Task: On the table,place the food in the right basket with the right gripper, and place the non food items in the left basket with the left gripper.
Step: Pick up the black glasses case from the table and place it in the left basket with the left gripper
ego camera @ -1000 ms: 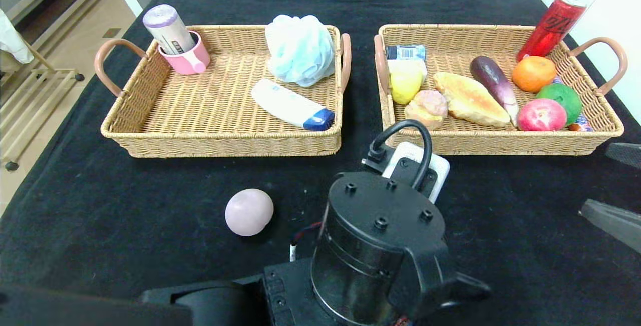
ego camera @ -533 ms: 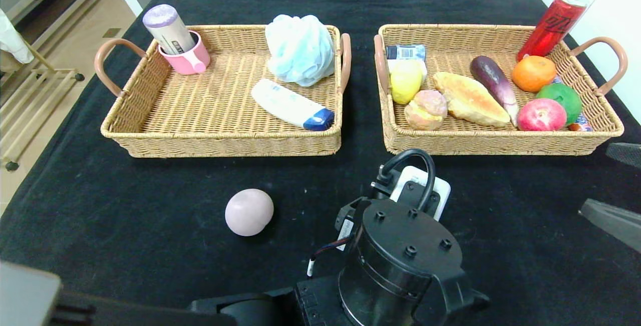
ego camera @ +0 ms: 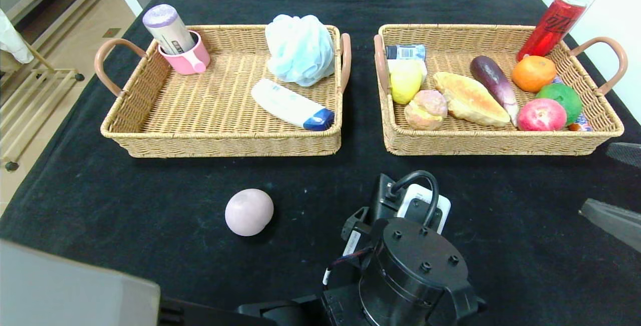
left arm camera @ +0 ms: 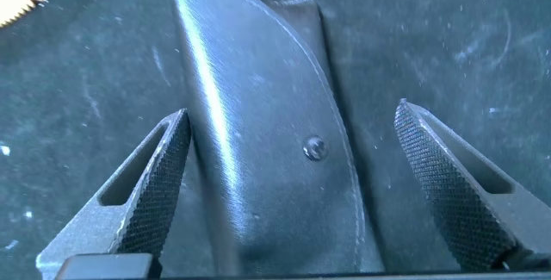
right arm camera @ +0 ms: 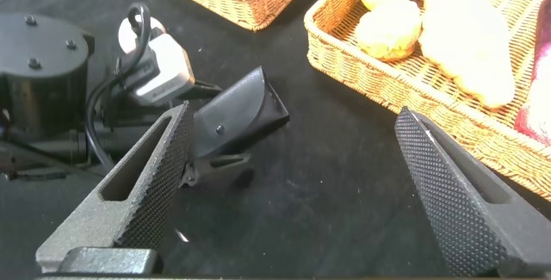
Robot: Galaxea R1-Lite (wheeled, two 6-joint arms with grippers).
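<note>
Black leather case (left arm camera: pixel 267 133) lies between the spread fingers of the left gripper (left arm camera: pixel 293 185), just in front of the baskets; centre, then close squarely.

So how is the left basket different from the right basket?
The left basket holds non-food things: a pink cup, a blue bath pouf and a white tube. The right basket holds food like bread, an eggplant and an orange.
The left basket has plenty of bare floor; the right basket is crowded.
Both are woven, tan, with brown handles, on the black table.
</note>
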